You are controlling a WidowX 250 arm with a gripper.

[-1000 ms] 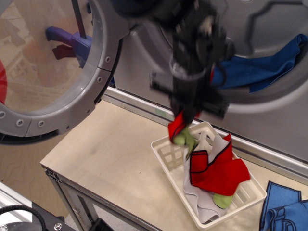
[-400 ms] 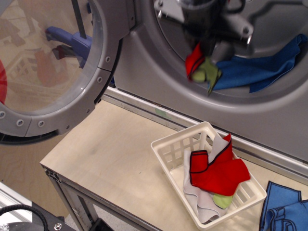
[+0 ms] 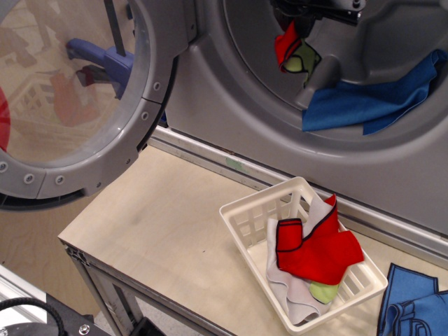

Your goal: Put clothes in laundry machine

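From my remote seat I see the dark gripper (image 3: 299, 19) up at the top edge, inside the wide smooth grey drum of the large grey front-loading laundry machine (image 3: 231, 105); most of it is cut off by the frame, so I cannot tell how far its jaws are parted. A small floppy red cloth piece with a lime-green patch (image 3: 294, 50) hangs directly under it, inside the drum opening, apparently held, though the contact point is not visible. Below and right of it a blue cloth (image 3: 371, 101) lies in the drum, draped toward the lower rim. The round clear-windowed door with bolted grey rim (image 3: 140, 119) stands swung open at left. On the pale wooden tabletop (image 3: 154, 224) sits a white slatted plastic basket (image 3: 241, 217), just in front of the machine's front sill. In the basket lies more clothing: a red piece with black edging (image 3: 318, 252) on top of a white piece (image 3: 287, 294), with a lime-green patch (image 3: 323, 290) showing near the front. Another blue cloth (image 3: 413, 308) lies on the tabletop at the lower right, just beside the basket.
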